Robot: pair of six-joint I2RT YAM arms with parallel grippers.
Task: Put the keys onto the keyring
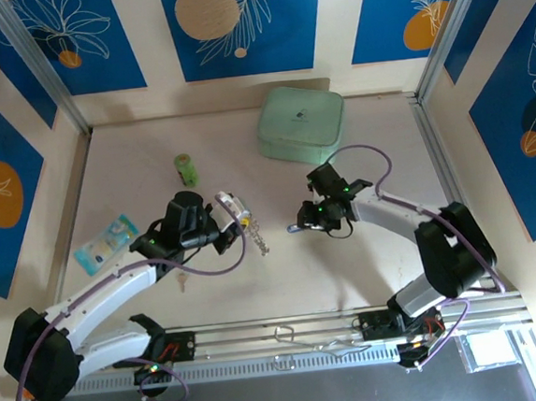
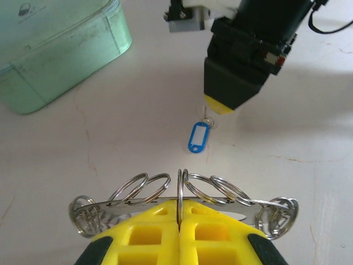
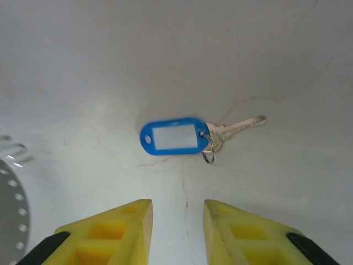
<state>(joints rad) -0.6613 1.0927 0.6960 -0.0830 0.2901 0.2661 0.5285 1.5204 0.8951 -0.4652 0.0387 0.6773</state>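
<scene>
The keyring (image 2: 182,190) is held up off the tabletop (image 2: 110,138) near the middle of the scene, pinched edge-on between the yellow fingers (image 2: 143,232) of the left claw (image 2: 179,212), which is closed on it. Several smaller silver loops are threaded along its rim, fanned out to both sides of the fingers. In the top view the keyring (image 1: 234,206) is seen at the tip of the left claw (image 1: 225,225), with its smaller loops strung along it.

A silver key (image 3: 237,126) is laid flat on the tabletop to the right of the keyring, joined by a small split ring to a blue tag (image 3: 174,135) (white label facing up). The right claw (image 3: 177,207) is poised over it with its fingers apart and nothing between them, and no contact with the key is seen. From the left wrist the right claw (image 2: 223,105) is seen pointing down just beyond the blue tag (image 2: 199,136).

A second key (image 1: 182,281) lies near the left arm. Farther off, a green cylinder (image 1: 186,170), a mint-green case (image 1: 301,124) and a blue packet (image 1: 105,241) are placed on the tabletop.
</scene>
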